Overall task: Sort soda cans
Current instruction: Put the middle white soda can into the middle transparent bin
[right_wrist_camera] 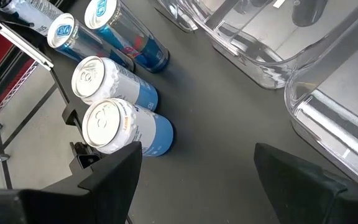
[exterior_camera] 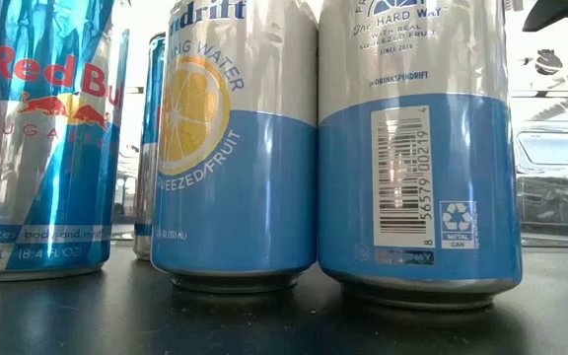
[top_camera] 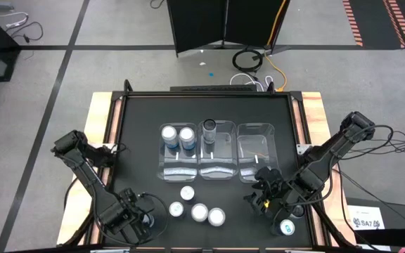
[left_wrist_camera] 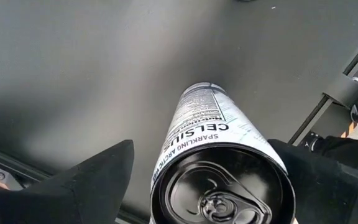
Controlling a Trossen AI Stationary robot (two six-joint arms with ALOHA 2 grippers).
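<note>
From my table-level camera, cans fill nearly the whole frame. At far left I see a Red Bull can (exterior_camera: 42, 138), blue and silver, standing upright on the dark table (exterior_camera: 284, 320). Behind it, in the gap, a narrow sliver of another blue can (exterior_camera: 151, 148) shows, too little for me to read. In the middle stands a Spindrift can (exterior_camera: 237, 143), silver above and light blue below, with a lemon slice printed on it. Touching or just beside it is a second Spindrift can (exterior_camera: 417, 148), its barcode and recycling mark facing me. At right, farther back, I make out what looks like a clear plastic bin (exterior_camera: 558, 187).
</note>
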